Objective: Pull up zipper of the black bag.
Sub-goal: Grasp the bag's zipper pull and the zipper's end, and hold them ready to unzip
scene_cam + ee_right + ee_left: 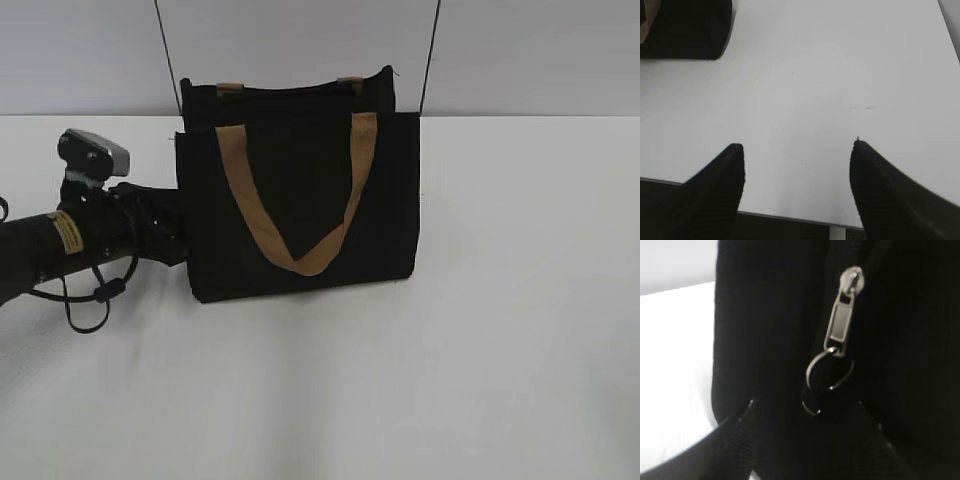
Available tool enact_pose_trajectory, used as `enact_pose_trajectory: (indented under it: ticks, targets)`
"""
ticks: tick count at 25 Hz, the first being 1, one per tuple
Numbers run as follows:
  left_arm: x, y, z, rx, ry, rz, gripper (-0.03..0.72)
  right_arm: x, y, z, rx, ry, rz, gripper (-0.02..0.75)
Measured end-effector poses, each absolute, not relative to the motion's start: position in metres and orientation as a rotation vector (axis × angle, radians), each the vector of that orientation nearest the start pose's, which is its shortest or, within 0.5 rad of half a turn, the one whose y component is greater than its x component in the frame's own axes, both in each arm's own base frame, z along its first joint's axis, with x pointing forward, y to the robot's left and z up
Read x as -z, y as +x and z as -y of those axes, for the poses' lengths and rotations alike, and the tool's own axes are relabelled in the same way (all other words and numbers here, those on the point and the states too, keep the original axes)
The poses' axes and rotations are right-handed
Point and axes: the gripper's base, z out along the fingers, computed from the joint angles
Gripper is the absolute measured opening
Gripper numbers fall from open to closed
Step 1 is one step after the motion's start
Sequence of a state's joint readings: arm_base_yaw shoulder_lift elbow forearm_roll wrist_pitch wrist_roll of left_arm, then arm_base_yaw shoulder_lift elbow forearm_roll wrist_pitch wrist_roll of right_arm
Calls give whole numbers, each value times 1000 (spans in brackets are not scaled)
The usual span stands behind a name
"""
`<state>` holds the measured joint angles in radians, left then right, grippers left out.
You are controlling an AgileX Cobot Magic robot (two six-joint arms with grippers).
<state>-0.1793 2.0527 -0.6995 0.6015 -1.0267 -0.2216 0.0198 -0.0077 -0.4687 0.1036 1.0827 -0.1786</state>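
Bag (300, 200) upright on table (500, 350), centre-far, tan strap (300, 215) looping in V across face. Left claw (165, 228) pressed against bag's left side, low. In left wrist view zipper (842, 315) just ahead of claw, silver tab hanging, ring (829, 371) below it; fingers (730, 440) spread either side at frame bottom, gripping nothing. Right claw (797, 165) released, over bare table, bag corner (687, 27) far left, well apart.

Left arm (60, 245): extended level from the left edge, wrist camera on top; left gripper (805, 415) fingers spread wide. Right gripper (797, 165): fingers wide apart, angled downward, holding nothing.
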Motion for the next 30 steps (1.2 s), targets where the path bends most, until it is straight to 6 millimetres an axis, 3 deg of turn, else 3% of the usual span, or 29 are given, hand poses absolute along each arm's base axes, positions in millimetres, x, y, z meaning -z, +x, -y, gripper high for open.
enact_pose_trajectory:
  ticks: [6, 10, 15, 25, 30]
  targets:
    - [-102, 340, 108, 474, 741, -1787, 426, -267, -4, -8, -28, -211, -2075, 503]
    - [-105, 346, 109, 459, 754, -1777, 361, -267, -4, -8, -28, -211, -2075, 503]
    - [-103, 345, 110, 453, 790, -1793, 310, -267, -4, -8, -28, -211, -2075, 503]
    - [-101, 343, 111, 451, 839, -1801, 292, -267, -4, -8, -28, -211, -2075, 503]
    - [-101, 343, 111, 452, 842, -1800, 211, -267, -4, -8, -28, -211, -2075, 503]
